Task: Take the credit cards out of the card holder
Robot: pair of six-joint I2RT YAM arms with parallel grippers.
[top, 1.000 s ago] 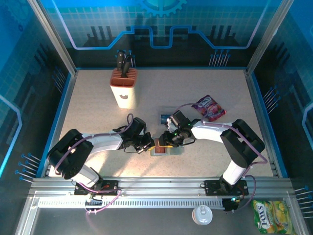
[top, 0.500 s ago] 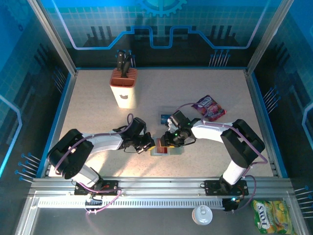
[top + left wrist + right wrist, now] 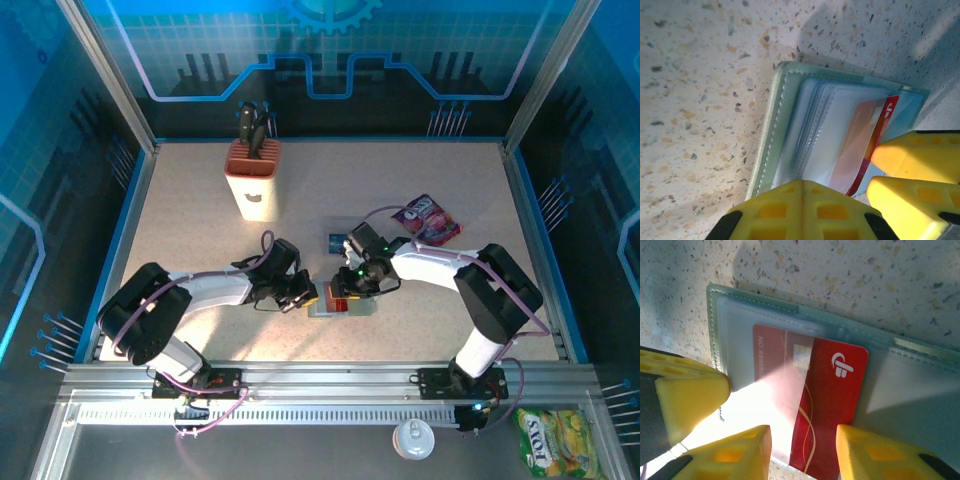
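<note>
Rail (image 3: 300,385) across the bottom of the top view bears both arm bases. Below it, at lower right, sit a white lid (image 3: 411,438) and a yellow bag (image 3: 556,441).

Just above the rail, near the middle of the table (image 3: 200,240), the two arms meet over the holder (image 3: 358,308), which lies open and flat. Left gripper (image 3: 306,294) comes in from the left with its jaws closed tight, tips together. In its wrist view they sit at bottom centre on the holder's near edge; I cannot tell whether any flap is pinched between them.

Right gripper (image 3: 802,442) comes in from the right, jaws partway apart. In its wrist view the red card (image 3: 835,390) lies half out of a clear sleeve, with its white logo right of centre. The card's lower end sits between the two yellow fingers (image 3: 875,455) at the bottom of the frame. The right finger touches the card's edge, but whether the pair clamps the card cannot be told. A left gripper tip shows at the left edge there, against the holder's corner.

Above the holder in the top view, apart from it, a blue card (image 3: 340,242) lies flat on the table. Farther up and right lies a purple packet (image 3: 428,220). At upper left stands a knife block (image 3: 254,180), dark handles sticking up.
</note>
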